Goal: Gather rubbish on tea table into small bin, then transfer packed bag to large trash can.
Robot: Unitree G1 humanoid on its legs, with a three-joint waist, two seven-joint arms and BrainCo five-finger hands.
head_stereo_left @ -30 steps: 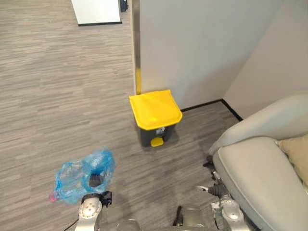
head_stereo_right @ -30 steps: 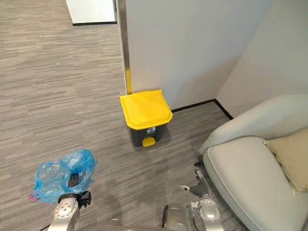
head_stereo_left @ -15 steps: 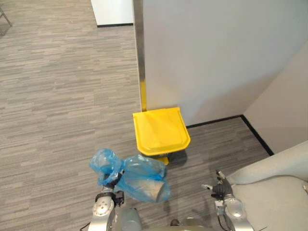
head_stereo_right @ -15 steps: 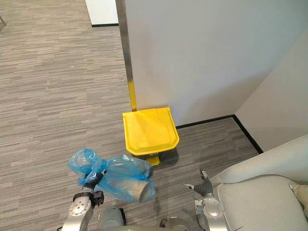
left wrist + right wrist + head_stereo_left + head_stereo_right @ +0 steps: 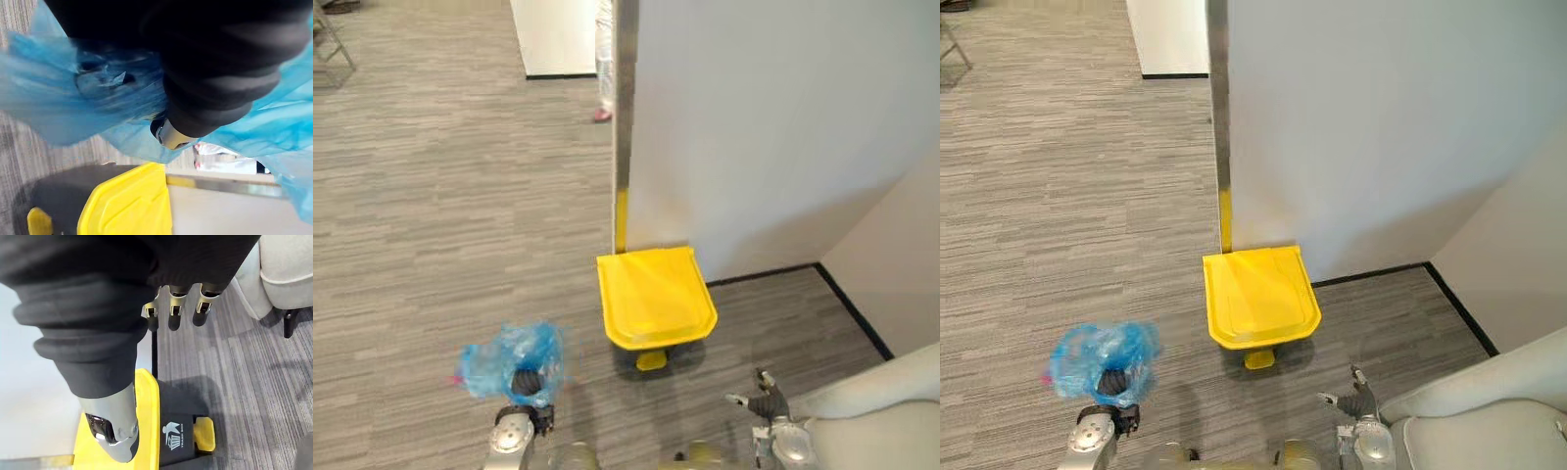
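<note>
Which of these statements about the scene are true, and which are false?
1. The yellow-lidded dark trash can has its lid shut. True.
2. The crumpled blue plastic bag lies inside that can. False: the left robot hand holds it above the grey wood-grain floor, to the can's left.
3. The right robot hand grips the can's yellow pedal. False: it is open, holds nothing and is apart from the pedal.
4. The can stands against the pale wall. True.
</note>
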